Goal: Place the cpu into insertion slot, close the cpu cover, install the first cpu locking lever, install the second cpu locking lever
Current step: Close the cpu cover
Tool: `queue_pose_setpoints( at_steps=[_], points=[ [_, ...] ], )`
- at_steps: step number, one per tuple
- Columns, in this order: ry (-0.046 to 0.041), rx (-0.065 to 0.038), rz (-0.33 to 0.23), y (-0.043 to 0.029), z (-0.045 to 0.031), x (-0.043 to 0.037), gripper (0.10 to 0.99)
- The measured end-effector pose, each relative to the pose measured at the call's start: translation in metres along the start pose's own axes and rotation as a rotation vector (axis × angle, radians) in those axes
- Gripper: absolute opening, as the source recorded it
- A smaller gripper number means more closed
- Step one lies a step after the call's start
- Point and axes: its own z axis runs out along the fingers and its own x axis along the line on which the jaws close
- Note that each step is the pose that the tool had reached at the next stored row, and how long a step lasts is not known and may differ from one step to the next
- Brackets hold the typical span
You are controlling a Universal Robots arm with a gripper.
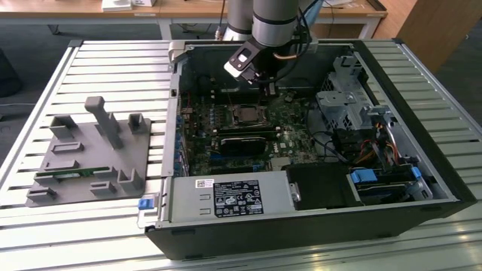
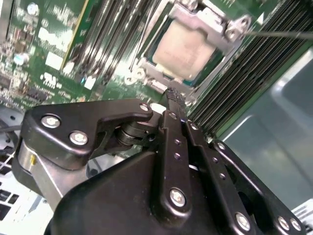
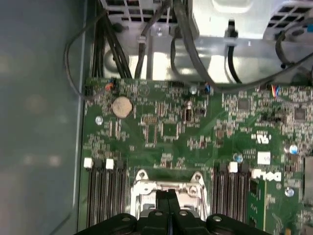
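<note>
Your computer case (image 1: 301, 234) lies open on the slatted surface (image 1: 113, 73), and the hand (image 1: 268, 89) hangs over the motherboard (image 1: 197, 132), just beyond the insertion slot (image 1: 247, 114). In both wrist views the hand's fingers (image 2: 172, 127) are pressed together with nothing between them.

The cpu cover (image 2: 215, 24) lies down over the slot, and the cpu (image 2: 183, 46) sits inside it, so I judge the work is at the levers. Use the joined fingertips as a pusher, and come down squarely on the thin metal rod (image 2: 279, 33), which is likely a lever, so it cannot slip sideways.

The second wrist view gives you the chip's top through the cover's opening. In the first wrist view the fingers (image 3: 164, 205) cover that opening.
</note>
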Motion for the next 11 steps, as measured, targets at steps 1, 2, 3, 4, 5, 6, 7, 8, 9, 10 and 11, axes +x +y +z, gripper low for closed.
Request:
queue_pose_setpoints(
  at_steps=[1,2,3,4,5,6,7,8,9,10,11],
  points=[
    [0.0,0.0,0.0,-0.003,0.0002,0.0,0.106],
    [-0.0001,0.0,0.0,-0.0062,0.0004,0.0001,0.106],
    [0.0,0.0,0.0,-0.0086,0.0007,0.0001,0.106],
    [0.0002,0.0,0.0,-0.01,0.0012,0.0002,0.106],
    [0.0,0.0,0.0,-0.0113,0.0016,-0.0001,0.106],
    [-0.0001,0.0,0.0,-0.0123,0.0022,-0.001,0.106],
    [-0.0002,0.001,0.0,-0.013,0.0027,-0.0021,0.106],
    [-0.0001,0.001,0.0,-0.014,0.0032,-0.0035,0.106],
    [0.0,0.001,0.0,-0.0157,0.0036,-0.0046,0.106],
    [0.0001,0.001,0.0,-0.018,0.0041,-0.0049,0.106],
    [0.0002,0.001,0.0,-0.0222,0.0043,-0.0048,0.106]
  ],
)
